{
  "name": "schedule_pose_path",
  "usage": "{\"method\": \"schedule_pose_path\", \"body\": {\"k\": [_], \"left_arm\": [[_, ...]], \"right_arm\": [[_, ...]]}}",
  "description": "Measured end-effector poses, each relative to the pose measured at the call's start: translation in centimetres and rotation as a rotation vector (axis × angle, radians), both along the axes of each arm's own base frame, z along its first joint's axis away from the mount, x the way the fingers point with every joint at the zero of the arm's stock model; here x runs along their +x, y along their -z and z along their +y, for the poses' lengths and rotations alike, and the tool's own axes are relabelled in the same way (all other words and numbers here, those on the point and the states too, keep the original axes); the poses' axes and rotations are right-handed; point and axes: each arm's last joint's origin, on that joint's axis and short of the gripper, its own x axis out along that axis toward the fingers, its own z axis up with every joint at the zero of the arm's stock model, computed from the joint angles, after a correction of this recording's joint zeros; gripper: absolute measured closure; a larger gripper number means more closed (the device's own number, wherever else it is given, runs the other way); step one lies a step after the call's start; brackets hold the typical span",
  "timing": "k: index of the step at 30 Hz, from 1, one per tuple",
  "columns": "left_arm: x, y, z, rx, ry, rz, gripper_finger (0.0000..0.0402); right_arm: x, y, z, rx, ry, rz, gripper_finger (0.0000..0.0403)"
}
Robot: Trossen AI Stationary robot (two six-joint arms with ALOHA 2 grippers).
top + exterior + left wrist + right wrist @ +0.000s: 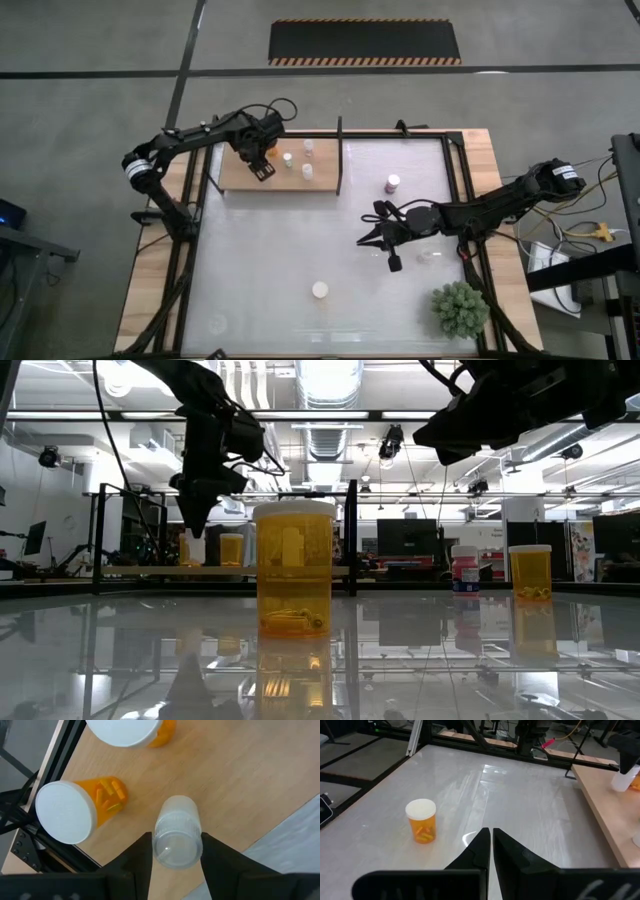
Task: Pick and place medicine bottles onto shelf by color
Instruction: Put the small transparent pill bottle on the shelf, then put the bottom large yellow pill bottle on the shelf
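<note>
My left gripper (262,168) points down over the left part of the light-wood shelf (325,181) and is shut on a clear medicine bottle (177,827). Two orange bottles (107,800) (162,732) stand on the board beside it, by the black frame. More white-capped bottles (307,171) stand farther right on the shelf. On the white table stand an orange bottle (320,290) near the front and a purple one (393,183). My right gripper (368,238) hovers shut above the table's middle right, holding nothing. My left gripper pinches the clear bottle's top end (177,851) between its two fingers (142,852), coming from above and pointing down. The bottle hangs slightly tilted below the fingers. I cannot tell whether its bottom (196,558) touches the shelf board.
A spiky green plant (460,308) sits at the near right corner. The shelf's black frame (340,155) has an upright post at its right end. Open white tabletop (485,795) lies between the shelf and the near orange bottle (421,822).
</note>
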Motion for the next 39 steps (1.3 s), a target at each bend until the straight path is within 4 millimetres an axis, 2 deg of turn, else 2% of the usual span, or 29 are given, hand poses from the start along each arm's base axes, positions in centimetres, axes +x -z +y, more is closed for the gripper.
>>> {"method": "schedule_pose_path", "body": {"k": [9,19,24,27,31,39], "left_arm": [[-0.1,0.0,0.0,0.000,-0.038,-0.006,0.0236],[-0.2,-0.2,-0.1,0.003,-0.039,-0.010,0.0230],[-0.8,-1.9,-0.6,-0.015,-0.040,0.017,0.0230],[-1.0,-3.4,-1.5,-0.005,-0.071,-0.004,0.0230],[-0.7,-5.3,-4.5,-0.012,-0.052,-0.131,0.0230],[0.8,-7.6,-14.2,0.055,0.272,-0.540,0.0230]], "right_arm": [[0.0,0.0,0.0,0.000,0.000,0.001,0.0390],[0.0,0.0,0.0,0.015,0.005,0.006,0.0390],[0.0,0.0,0.0,0.015,0.005,0.006,0.0390],[0.0,0.0,0.0,0.022,0.008,0.007,0.0390],[0.0,0.0,0.0,0.073,0.025,0.015,0.0390],[0.2,0.3,0.5,0.183,0.056,0.033,0.0389]]}}
